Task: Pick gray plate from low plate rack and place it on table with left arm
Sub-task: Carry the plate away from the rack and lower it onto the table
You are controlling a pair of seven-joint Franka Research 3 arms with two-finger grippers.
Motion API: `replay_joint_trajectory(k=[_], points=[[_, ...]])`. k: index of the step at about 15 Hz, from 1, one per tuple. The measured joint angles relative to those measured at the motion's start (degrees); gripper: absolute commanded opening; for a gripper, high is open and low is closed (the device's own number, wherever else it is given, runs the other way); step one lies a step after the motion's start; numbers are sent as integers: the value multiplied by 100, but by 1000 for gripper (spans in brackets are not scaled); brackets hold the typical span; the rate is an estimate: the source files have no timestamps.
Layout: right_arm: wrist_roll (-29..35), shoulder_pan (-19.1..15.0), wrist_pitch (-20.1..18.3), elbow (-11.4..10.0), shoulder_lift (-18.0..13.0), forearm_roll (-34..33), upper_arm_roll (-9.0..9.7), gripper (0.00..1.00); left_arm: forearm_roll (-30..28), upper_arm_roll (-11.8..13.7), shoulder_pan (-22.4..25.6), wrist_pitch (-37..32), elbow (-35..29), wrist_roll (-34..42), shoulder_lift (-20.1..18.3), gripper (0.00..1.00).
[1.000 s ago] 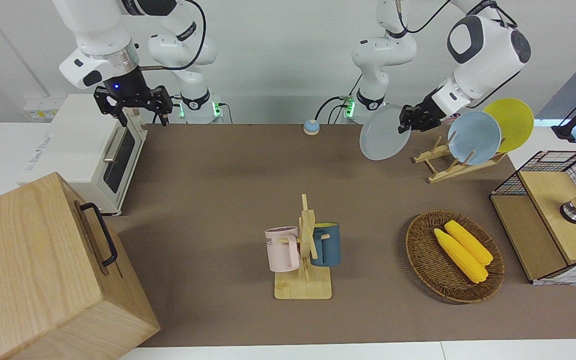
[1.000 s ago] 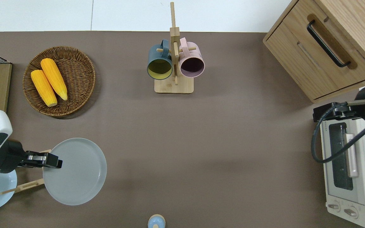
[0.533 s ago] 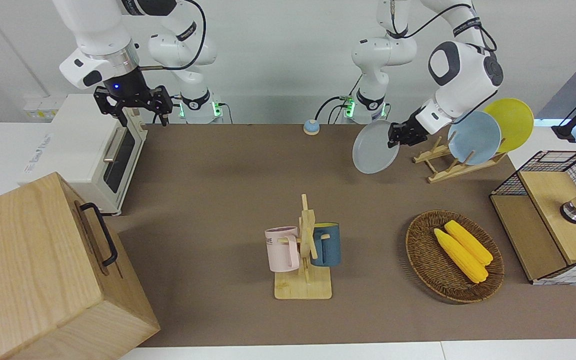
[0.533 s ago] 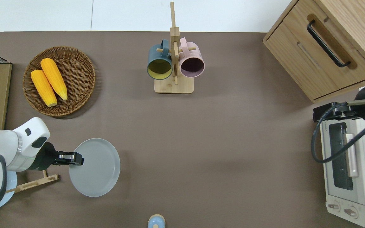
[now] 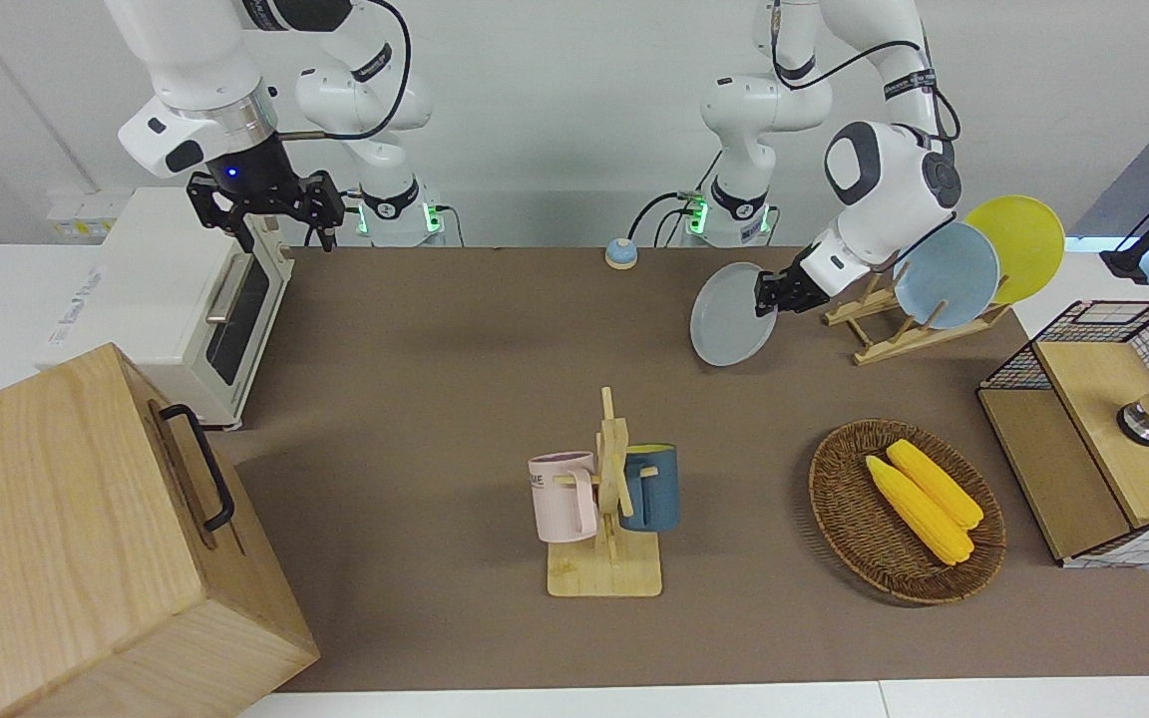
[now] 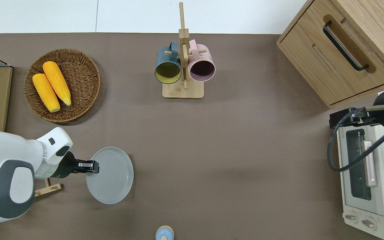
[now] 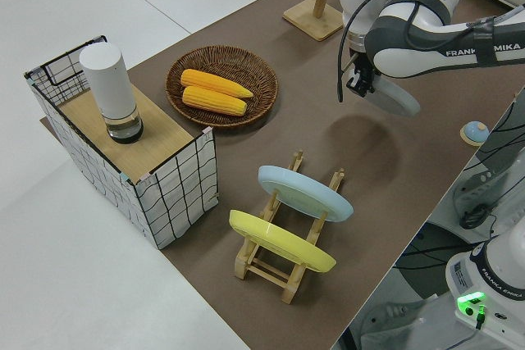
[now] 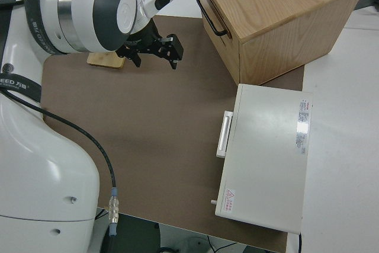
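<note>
My left gripper (image 5: 772, 292) (image 6: 92, 166) (image 7: 361, 86) is shut on the rim of the gray plate (image 5: 731, 314) (image 6: 110, 175) (image 7: 394, 96). It holds the plate tilted in the air over bare table (image 6: 245, 166), beside the low plate rack (image 5: 884, 329) (image 6: 47, 188) (image 7: 279, 260). The plate's shadow lies on the table (image 5: 435, 349) under it. The rack holds a light blue plate (image 5: 946, 274) (image 7: 303, 193) and a yellow plate (image 5: 1018, 244) (image 7: 279, 239). My right gripper (image 5: 280, 234) (image 8: 155, 60) is open, empty and parked.
A wicker basket (image 5: 834, 519) (image 6: 82, 86) with two corn cobs lies farther from the robots than the rack. A mug stand (image 5: 609, 499) (image 6: 183, 66) holds two mugs mid-table. A small blue bell (image 6: 164, 233), a toaster oven (image 6: 368, 180), a wooden cabinet (image 6: 342, 50) and a wire basket (image 5: 1103, 429) stand around.
My left arm has carried the gray plate away from the rack, toward the right arm's end of the table, and lowered it. The right arm has not moved.
</note>
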Motion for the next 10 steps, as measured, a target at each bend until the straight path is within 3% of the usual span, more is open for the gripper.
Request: replay_joint_trajectory(k=[5,7,8,10], points=[[0,0,0,0,0,0,0,983,-22,57,25,100,-5,486,181,28],[0,0,0,0,0,0,0,983,-29,76,31,113,-6,584,206,405],[0,0,0,0,0,0,0,983,-33,78,31,113,-6,599,206,517],[0,0,0,0,0,0,0,983,-31,70,26,157,-37,614,226,991]])
